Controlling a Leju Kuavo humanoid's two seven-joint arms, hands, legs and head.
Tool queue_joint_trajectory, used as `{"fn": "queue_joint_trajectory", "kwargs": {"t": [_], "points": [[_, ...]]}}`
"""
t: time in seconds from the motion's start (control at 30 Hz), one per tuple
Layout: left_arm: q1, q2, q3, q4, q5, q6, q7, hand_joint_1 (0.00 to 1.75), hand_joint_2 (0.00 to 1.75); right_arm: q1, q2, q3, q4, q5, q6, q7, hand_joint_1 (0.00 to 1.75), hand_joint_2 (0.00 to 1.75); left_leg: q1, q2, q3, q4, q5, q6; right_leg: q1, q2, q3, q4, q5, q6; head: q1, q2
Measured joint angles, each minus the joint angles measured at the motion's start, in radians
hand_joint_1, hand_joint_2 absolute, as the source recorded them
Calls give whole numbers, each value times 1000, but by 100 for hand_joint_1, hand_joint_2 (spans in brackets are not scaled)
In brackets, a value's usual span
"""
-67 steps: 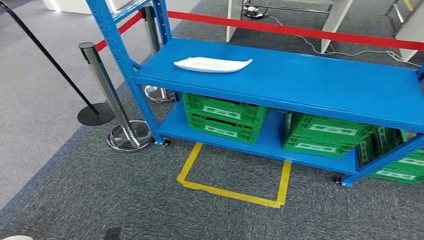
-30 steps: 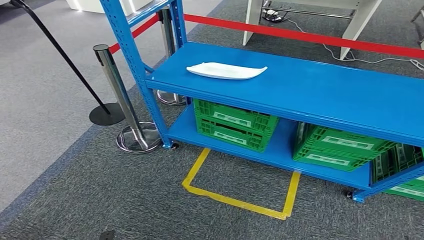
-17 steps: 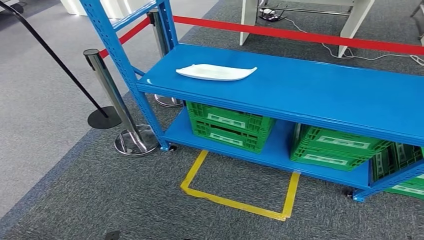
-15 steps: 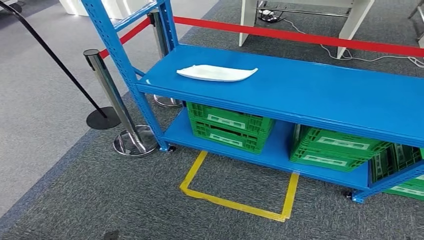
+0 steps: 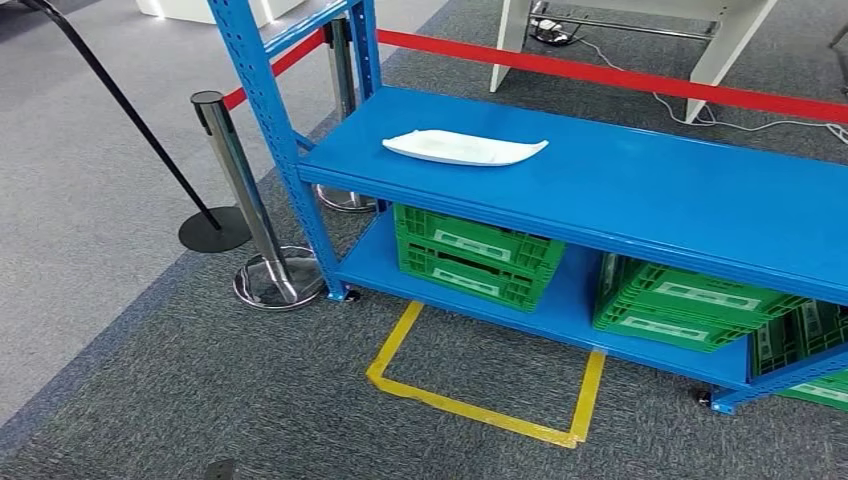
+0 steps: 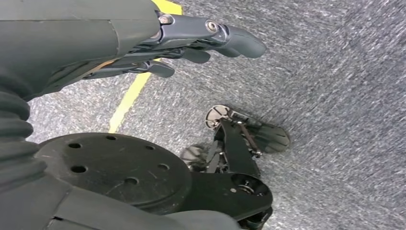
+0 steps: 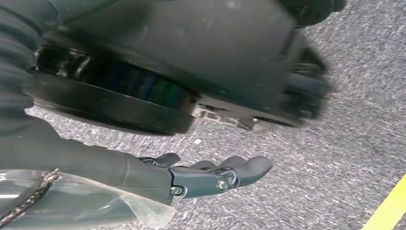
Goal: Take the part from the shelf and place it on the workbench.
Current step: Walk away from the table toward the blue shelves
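— Part? 
— White part (image 5: pixel 465 148) flat on upper blue shelf (image 5: pixel 640 190), toward left end, untouched. Green crates (image 5: pixel 478 255) on lower level.
— Hands? 
— Left hand (image 6: pixel 191 45) and right hand (image 7: pixel 210 175) hanging over grey carpet (image 5: pixel 250 400), fingers straight, loosely apart, holding nothing.

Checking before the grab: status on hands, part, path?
Left hand and right hand open, hanging over carpet. White part on blue shelf, untouched. Stanchion beside shelf's left post.
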Motion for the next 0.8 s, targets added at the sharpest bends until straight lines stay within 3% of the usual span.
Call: {"fn": "queue_joint_trajectory", "kwargs": {"t": [0.07, 0.2, 0.27, 0.33, 0.37, 0.4, 0.43, 0.5, 0.53, 0.6, 0.67, 0.73, 0.8], "points": [[-1, 0, 0, 0, -3, 1, 3, 0, 175, -2, 0, -3, 0, -2, 1, 1, 0, 175, -3, -1, 1, 2, -4, -8, 3, 1, 49, -96, 26, -8, -1, 0], [-1, 0, 0, 0, -5, 4, 15, 0, 175, 2, 0, -8, 0, 4, -1, -9, 0, 175, -1, 0, -2, 12, -13, -29, 2, 1, 63, -118, 28, -23, -3, 0], [-1, 0, 0, 0, -5, 5, 16, 0, 175, 2, 1, -9, 0, 16, -6, -12, 0, 175, 2, 1, -32, 85, -59, -41, -3, -1, 67, -123, 30, -31, -7, 0], [0, -1, 0, 0, -4, 5, 14, 0, 175, 3, 1, -9, 0, 28, -15, -10, 0, 175, 6, 1, -95, 219, -121, -50, -3, -3, 68, -122, 28, -35, -9, 0], [1, -1, 0, 0, -3, 5, 13, 0, 175, 4, 1, -9, 0, 34, -20, -7, 0, 175, 8, 1, -119, 269, -135, -53, -3, -4, 69, -122, 27, -36, -9, 0], [2, -1, 0, 0, -2, 5, 12, 0, 175, 6, 1, -8, 0, 40, -25, -4, 0, 175, 10, 2, -129, 285, -129, -54, -3, -4, 70, -122, 26, -36, -9, 0], [2, -2, 1, 0, 0, 6, 10, 0, 175, 6, 1, -8, 0, 44, -30, 0, 0, 175, 11, 2, -118, 259, -102, -54, -3, -3, 72, -122, 25, -35, -9, 0], [2, -2, 2, 0, 2, 8, 6, 0, 175, 7, 1, -8, 0, 48, -38, 4, 0, 175, 12, 3, -57, 126, -28, -50, -3, -2, 78, -122, 22, -31, -9, 0], [1, -3, 2, 0, 1, 10, 6, 0, 175, 7, 1, -8, 0, 47, -42, 3, 0, 175, 11, 3, -28, 61, -4, -46, -1, -1, 79, -121, 20, -27, -9, 0], [0, -5, -2, 0, -3, 15, 12, 0, 175, 7, 0, -7, -1, 37, -44, 2, 0, 175, 7, 3, -5, 5, 3, -37, 2, -2, 79, -121, 18, -17, -8, 0], [8, -4, -23, 0, 2, 19, 25, 0, 175, 9, -3, -1, -6, 13, -41, 3, 0, 175, 6, 2, -5, -1, 5, -25, 1, -2, 78, -124, 18, -5, -8, 0], [15, 0, -60, 0, 21, 18, 39, 0, 175, 16, -9, 14, -11, -17, -35, 6, 0, 175, 9, 4, -3, -9, 9, -11, 0, -1, 63, -98, -4, 4, -6, 0], [18, 6, -100, -3, 47, 12, 51, 0, 87, 26, -17, 33, -12, -49, -27, 13, 0, 175, 10, 5, -3, -13, 11, -2, -1, 0, 12, 7, -61, 7, -2, 0]]}}
